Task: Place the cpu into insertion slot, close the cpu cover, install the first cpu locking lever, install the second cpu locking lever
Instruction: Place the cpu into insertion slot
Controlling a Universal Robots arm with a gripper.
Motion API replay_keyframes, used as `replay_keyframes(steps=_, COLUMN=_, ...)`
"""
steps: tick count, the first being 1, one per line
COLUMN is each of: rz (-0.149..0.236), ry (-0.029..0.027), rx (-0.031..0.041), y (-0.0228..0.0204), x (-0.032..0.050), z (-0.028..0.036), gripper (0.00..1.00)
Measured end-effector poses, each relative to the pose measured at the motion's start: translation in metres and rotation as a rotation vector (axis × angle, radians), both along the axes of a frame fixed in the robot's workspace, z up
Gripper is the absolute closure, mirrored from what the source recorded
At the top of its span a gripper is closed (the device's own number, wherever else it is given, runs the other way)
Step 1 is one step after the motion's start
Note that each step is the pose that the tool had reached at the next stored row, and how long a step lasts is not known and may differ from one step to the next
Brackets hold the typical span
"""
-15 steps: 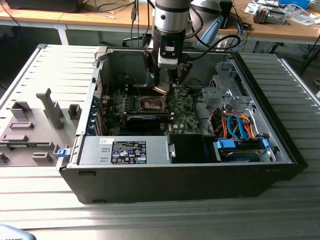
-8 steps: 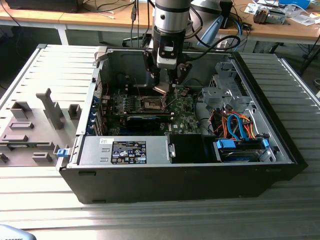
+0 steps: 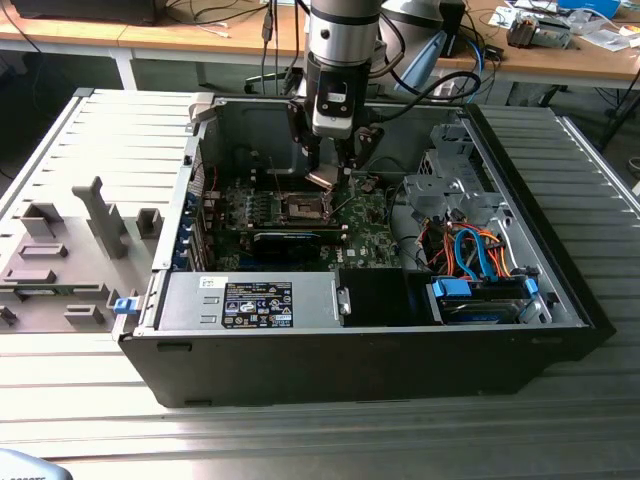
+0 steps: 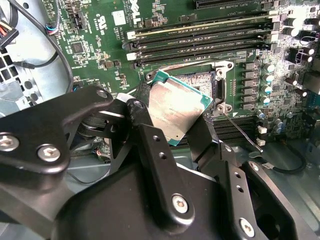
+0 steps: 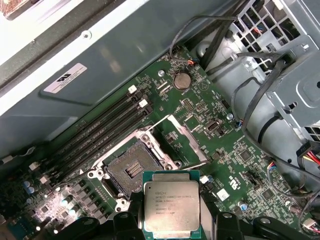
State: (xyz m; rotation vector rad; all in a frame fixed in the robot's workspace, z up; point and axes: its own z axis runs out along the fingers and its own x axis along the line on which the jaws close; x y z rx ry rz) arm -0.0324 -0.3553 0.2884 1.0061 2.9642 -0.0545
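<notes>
My gripper (image 3: 330,168) is shut on the cpu (image 3: 322,179), a small square chip with a silvery metal top, and holds it tilted just above the motherboard inside the open computer case. In the first wrist view the cpu (image 5: 171,205) hangs beside the bare insertion slot (image 5: 132,168), apart from it. The cpu cover (image 5: 184,142), a thin metal frame, stands swung open next to the slot. In the second wrist view the black fingers (image 4: 150,145) clamp the cpu (image 4: 177,107) at two opposite edges, and it hides most of the slot (image 4: 199,79). A thin locking lever (image 4: 241,131) sticks up free.
Memory slots (image 5: 102,132) run along one side of the socket. A black graphics card (image 3: 288,240) lies nearer the front. The power supply (image 3: 250,300) and a drive bay with orange and blue cables (image 3: 475,255) line the case front. The case walls (image 3: 205,150) stand around the board.
</notes>
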Motion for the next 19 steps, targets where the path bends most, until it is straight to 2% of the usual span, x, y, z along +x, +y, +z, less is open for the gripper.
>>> replay_keyframes(steps=19, rz=-0.029, ry=0.0000, rx=0.0001, y=0.0000, x=0.0000, z=-0.0003, gripper=0.46)
